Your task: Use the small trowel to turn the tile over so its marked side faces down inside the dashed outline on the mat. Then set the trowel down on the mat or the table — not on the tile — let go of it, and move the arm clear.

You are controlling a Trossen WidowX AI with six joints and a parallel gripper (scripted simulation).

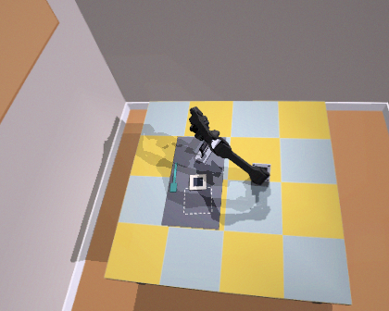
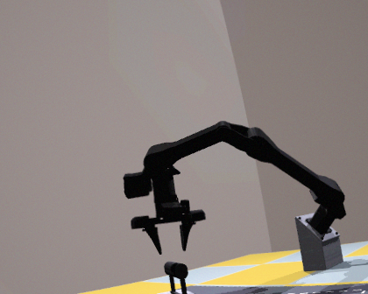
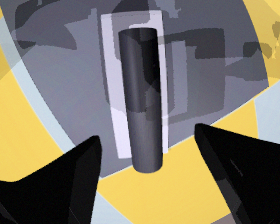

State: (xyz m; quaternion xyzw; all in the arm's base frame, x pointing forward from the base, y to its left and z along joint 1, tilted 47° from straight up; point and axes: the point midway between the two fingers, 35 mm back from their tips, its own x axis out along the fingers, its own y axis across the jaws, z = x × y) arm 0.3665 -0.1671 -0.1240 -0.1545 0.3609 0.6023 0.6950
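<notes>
The trowel (image 1: 200, 156) (image 2: 176, 269) (image 3: 145, 110), a pale plate with a raised black cylindrical handle on two posts, stands on the upper part of the grey mat (image 1: 172, 217). My gripper (image 2: 172, 252) (image 3: 148, 137) is open and empty above the handle, one finger to each side in the wrist view, with a gap between tips and handle. The tile (image 1: 197, 181), pale with a dark square on its upper face, lies flat on the mat. It overlaps the top edge of the dashed outline (image 1: 185, 213); most of it is outside. Which side is marked, I cannot tell.
A thin teal tool (image 1: 173, 186) with a square end lies along the mat's left side, left of the tile. The arm base (image 2: 321, 249) stands on the checkered table (image 1: 251, 259), right of the mat. The arm and its shadows partly cover the mat's upper part.
</notes>
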